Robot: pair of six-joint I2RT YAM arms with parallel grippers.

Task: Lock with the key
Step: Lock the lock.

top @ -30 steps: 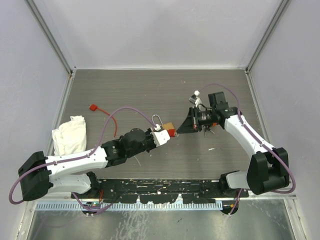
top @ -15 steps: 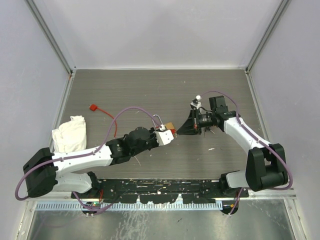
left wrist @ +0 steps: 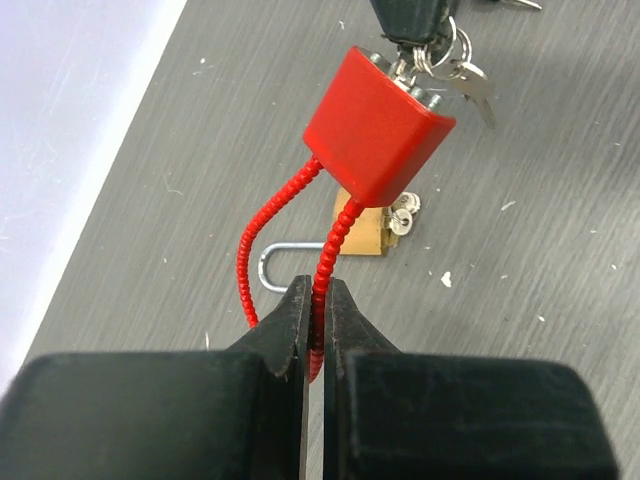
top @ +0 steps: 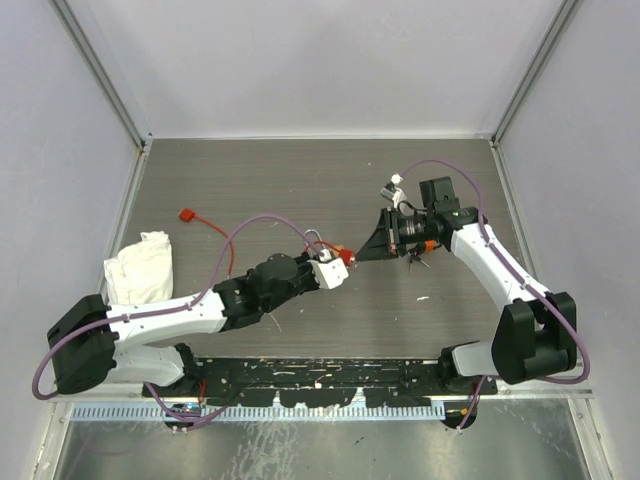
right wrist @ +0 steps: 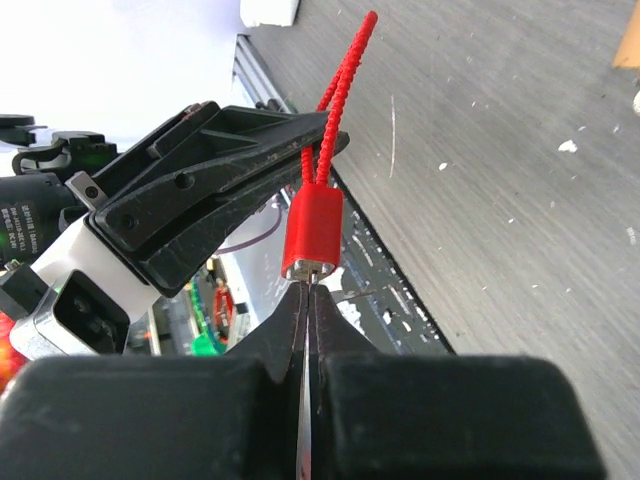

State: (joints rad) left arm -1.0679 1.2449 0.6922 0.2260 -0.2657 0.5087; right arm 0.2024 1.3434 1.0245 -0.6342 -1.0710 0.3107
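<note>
Key bunch [left wrist: 462,72] meets red padlock [left wrist: 378,125] centrally, well apart from walls [top: 330,70].

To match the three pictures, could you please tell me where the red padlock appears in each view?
Top external: red padlock, mid-table, near the picture's centre.
Left wrist: upper centre.
Right wrist: centre.
Shared landmark: the left gripper, clamped on the padlock's red cable shackle.

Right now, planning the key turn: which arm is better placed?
Right. The right gripper is shut on the key at the base of the red lock; the left gripper only clamps its cable.
</note>
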